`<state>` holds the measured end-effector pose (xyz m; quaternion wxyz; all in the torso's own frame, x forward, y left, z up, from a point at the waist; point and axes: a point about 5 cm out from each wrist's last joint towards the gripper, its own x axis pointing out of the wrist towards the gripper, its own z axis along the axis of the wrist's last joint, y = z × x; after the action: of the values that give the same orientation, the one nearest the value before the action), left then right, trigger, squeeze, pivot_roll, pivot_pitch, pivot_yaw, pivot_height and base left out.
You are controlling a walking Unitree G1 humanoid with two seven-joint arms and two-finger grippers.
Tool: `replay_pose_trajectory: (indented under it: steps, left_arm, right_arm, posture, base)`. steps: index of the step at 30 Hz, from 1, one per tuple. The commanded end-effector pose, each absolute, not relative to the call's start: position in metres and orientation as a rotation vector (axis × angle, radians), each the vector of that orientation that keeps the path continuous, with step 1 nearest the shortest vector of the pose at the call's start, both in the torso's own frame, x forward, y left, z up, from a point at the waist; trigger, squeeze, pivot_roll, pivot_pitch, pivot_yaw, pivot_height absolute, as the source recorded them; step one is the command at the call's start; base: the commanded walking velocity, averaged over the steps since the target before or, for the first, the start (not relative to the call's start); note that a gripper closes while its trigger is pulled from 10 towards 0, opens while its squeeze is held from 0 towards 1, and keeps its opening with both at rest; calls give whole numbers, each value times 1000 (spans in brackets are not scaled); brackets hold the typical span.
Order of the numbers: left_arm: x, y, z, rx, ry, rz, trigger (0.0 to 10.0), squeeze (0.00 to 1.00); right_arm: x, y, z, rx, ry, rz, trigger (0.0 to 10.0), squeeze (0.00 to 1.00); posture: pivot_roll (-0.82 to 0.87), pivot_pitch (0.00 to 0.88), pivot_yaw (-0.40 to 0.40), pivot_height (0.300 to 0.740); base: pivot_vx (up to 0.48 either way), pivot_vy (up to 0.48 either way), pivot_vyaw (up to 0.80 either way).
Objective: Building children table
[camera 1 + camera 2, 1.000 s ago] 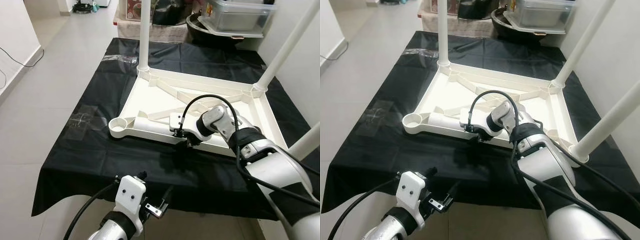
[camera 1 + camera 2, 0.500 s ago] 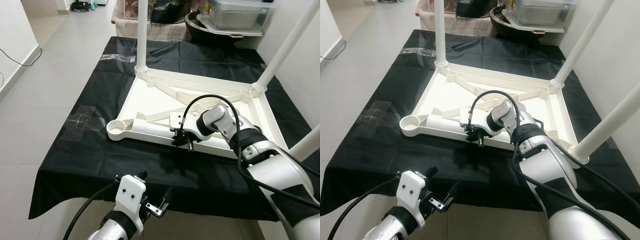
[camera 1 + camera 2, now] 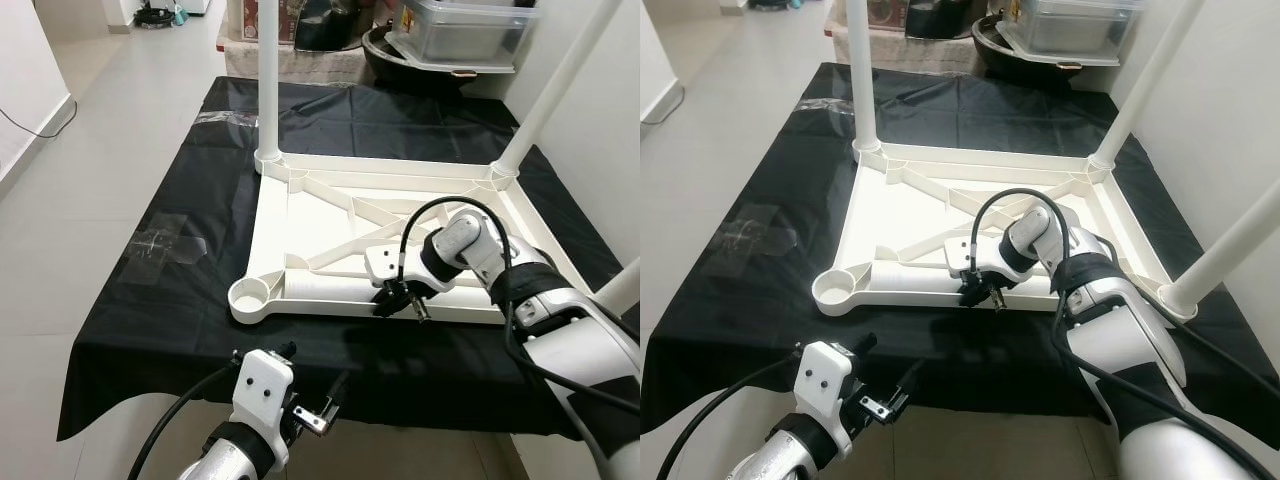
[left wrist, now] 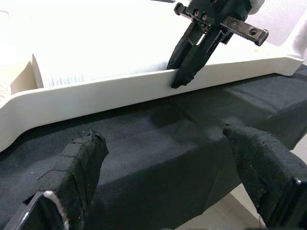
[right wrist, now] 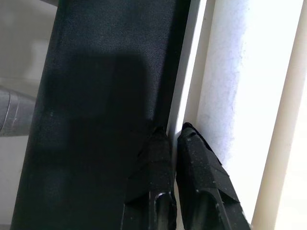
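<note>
A white children's table [image 3: 330, 205] lies upside down on a black cloth [image 3: 150, 330]. Legs stand up from the far-left corner [image 3: 268, 70], the far-right corner [image 3: 550, 85] and the near-right corner [image 3: 1230, 245]. The near-left socket [image 3: 250, 297] is empty, and a white tube [image 3: 325, 288] lies inside the near rim beside it. My right gripper [image 3: 387, 305] is shut on the near rim [image 5: 184, 72], one finger on each side. My left gripper [image 4: 170, 148] hangs open and empty, low before the cloth's front edge.
A patch of clear tape [image 3: 160, 245] is stuck to the cloth left of the table. A clear storage bin [image 3: 465, 30] and dark pots stand beyond the far edge. A white wall runs close along the right, and tiled floor lies open on the left.
The table has slid toward me and turned slightly, its empty corner socket now nearer the cloth's front edge. My right gripper moved with it, still pinching the rim. The left arm stayed put.
</note>
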<state>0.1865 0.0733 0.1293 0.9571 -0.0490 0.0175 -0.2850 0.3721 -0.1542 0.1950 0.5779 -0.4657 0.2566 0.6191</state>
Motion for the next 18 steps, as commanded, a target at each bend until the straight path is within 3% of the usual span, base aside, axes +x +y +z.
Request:
replay_pose_trajectory:
  steps: [1, 2, 4, 5, 9, 10, 18]
  left_arm:
    - [185, 73, 128, -105, 48, -582, 10000, 0]
    - [185, 73, 128, -104, 49, -582, 10000, 0]
    - [185, 73, 128, -104, 49, -582, 10000, 0]
    - [185, 73, 128, -103, 49, -582, 10000, 0]
    - [185, 73, 128, -101, 51, -583, 10000, 0]
    - [186, 74, 127, -100, 53, -584, 10000, 0]
    - [191, 77, 122, -85, 59, -588, 10000, 0]
  right_arm:
    - [364, -154, 178, -1123, 683, 1542, 0, 0]
    - [363, -152, 178, -1121, 676, 1559, 3059, 0]
    - [363, -152, 178, -1121, 676, 1559, 3059, 0]
    - [362, -151, 179, -1106, 672, 1589, 10000, 0]
    - [360, -149, 181, -1093, 662, 1618, 10000, 0]
    - [359, -149, 185, -1077, 648, 1651, 10000, 1000]
    - [363, -150, 207, -1081, 579, 1656, 10000, 1000]
  posture:
    - [61, 131, -106, 740]
    - [61, 131, -106, 740]
    - [61, 131, -106, 740]
    - [61, 131, -106, 740]
    - [63, 123, -103, 740]
    - [64, 109, -98, 740]
    - [65, 79, -91, 740]
  base:
    - [0, 0, 0]
    - [0, 0, 0]
    - [0, 0, 0]
    - [0, 0, 0]
    - [0, 0, 0]
    - [0, 0, 0]
    - [0, 0, 0]
